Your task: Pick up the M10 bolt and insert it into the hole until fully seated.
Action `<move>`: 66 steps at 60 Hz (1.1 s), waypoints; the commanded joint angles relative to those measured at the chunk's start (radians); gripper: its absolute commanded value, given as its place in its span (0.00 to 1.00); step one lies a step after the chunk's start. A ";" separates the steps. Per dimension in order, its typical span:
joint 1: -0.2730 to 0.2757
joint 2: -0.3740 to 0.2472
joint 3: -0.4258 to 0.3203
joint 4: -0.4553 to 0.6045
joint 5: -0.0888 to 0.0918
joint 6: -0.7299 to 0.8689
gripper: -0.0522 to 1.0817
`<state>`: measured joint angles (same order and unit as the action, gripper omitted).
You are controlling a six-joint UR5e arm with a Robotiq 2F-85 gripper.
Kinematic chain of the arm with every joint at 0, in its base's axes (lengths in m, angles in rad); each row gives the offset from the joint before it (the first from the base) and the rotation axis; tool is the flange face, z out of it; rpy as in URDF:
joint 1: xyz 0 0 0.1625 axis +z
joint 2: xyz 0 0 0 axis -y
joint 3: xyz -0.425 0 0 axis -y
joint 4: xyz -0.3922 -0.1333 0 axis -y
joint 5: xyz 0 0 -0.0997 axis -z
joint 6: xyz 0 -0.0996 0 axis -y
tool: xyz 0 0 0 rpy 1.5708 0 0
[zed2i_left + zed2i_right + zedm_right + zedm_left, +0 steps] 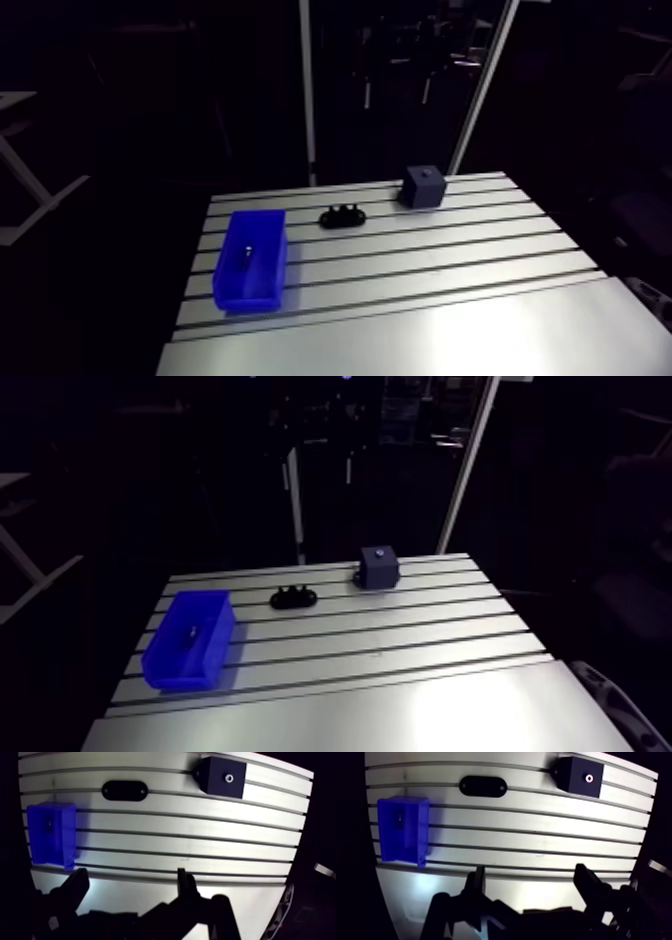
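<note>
"Bolt [244,255] first: where does it lie?"
"Inside the blue plastic bin [248,295], on its floor. It shows as a small dark stick. I believe it is the M10 bolt, but head and thread are too small to make out."
"And the hole [589,778]?"
"It is round, with a pale ring, in the top face of a dark cube-shaped block [423,186]. The block stands near the far edge of the surface [450,260], well apart from the bin. The surface is pale aluminium with long parallel slots."
"Anything between them?"
"A black oval base with short upright posts, matte, with rounded ends."
"The claw [531,872]?"
"Spread wide, with nothing between its two dark fingers [478,887]. It hangs over the smooth near strip of the surface, and bin, base and block are all ahead of it."
</note>
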<state>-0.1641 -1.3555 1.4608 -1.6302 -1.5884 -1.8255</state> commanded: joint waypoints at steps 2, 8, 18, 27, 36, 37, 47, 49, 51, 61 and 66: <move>-0.010 -0.086 0.043 -0.019 0.068 0.014 0.09; -0.025 -0.095 0.039 -0.044 0.075 0.015 0.09; -0.026 -0.108 0.038 -0.011 0.068 0.018 0.06; -0.025 -0.124 0.039 0.013 0.056 0.018 0.06; -0.025 -0.133 0.046 0.020 0.049 0.022 0.06; -0.025 -0.134 0.046 0.022 0.050 0.023 0.06; -0.025 -0.132 0.033 0.029 0.046 0.024 0.06; -0.025 -0.132 0.030 0.037 0.040 0.024 0.06; -0.025 -0.130 0.027 0.048 0.031 0.024 0.05; -0.025 -0.124 0.023 0.065 0.014 0.024 0.05; -0.025 -0.124 0.023 0.066 0.014 0.024 0.05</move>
<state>-0.1888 -1.4828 1.4881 -1.5778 -1.5647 -1.8019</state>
